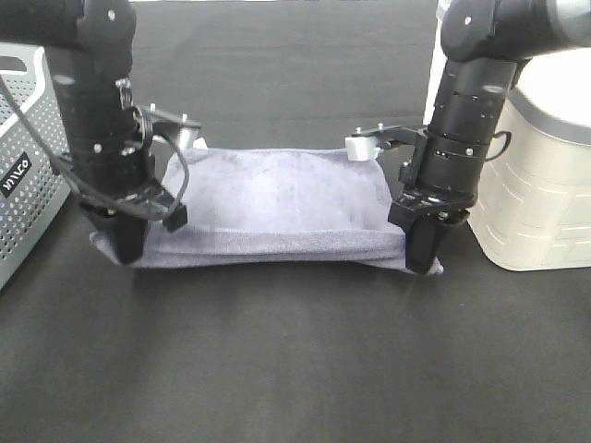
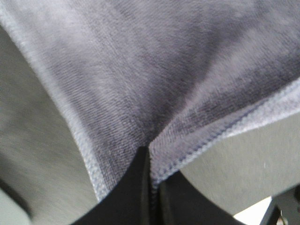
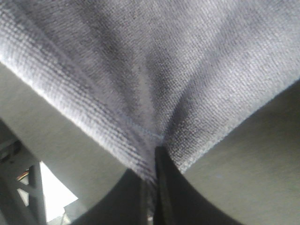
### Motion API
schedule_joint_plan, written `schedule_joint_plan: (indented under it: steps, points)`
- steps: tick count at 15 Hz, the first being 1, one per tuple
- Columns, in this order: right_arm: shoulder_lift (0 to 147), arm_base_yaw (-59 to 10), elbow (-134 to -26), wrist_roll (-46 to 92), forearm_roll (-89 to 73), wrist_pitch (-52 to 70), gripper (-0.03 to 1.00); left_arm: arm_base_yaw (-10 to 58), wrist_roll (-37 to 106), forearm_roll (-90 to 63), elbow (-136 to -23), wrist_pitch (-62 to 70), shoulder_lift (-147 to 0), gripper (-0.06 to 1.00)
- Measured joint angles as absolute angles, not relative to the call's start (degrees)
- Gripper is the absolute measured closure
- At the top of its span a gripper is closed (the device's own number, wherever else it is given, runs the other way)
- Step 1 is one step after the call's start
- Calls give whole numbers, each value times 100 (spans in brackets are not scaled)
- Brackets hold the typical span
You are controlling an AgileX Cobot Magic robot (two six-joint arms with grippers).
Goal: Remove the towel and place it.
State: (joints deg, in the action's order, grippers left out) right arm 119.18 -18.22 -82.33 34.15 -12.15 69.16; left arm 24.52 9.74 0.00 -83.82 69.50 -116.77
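The greyish-lavender towel [image 1: 277, 208] hangs stretched between my two grippers, just above the dark table in the exterior high view. My left gripper [image 1: 129, 242] is shut on the towel's left near corner. My right gripper [image 1: 423, 254] is shut on its right near corner. In the left wrist view the towel [image 2: 154, 70] covers part of the frame, its stitched hem pinched between the black fingers [image 2: 136, 187]. In the right wrist view the towel [image 3: 154, 61] puckers into the closed fingers [image 3: 164, 187].
A grey perforated basket [image 1: 23, 157] stands at the left edge. A white basket [image 1: 545, 175] stands at the right, close behind my right arm. The dark table [image 1: 295, 360] spreads in front of the towel.
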Motion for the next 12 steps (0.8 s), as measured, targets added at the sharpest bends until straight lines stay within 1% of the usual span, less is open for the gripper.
schedule_joint_plan:
  steps: [4,9,11,12]
  points:
    - [11877,-1822,-7872,3415,-1306,6910,96,2664,1278,-92,-7935,6944,-11660,94]
    - [11872,-1822,-7282,3518,-1490,6898,96,2676,1421,-97,-7924,6944,-11660,94]
    - [11872,-1822,-7162,3581,-1593,6893,93,2676,1478,-97,-7924,6944,-11660,94]
    - [11872,-1822,-7139,3598,-1610,6893,89,2676,1478,-97,-7924,6944,-11660,94]
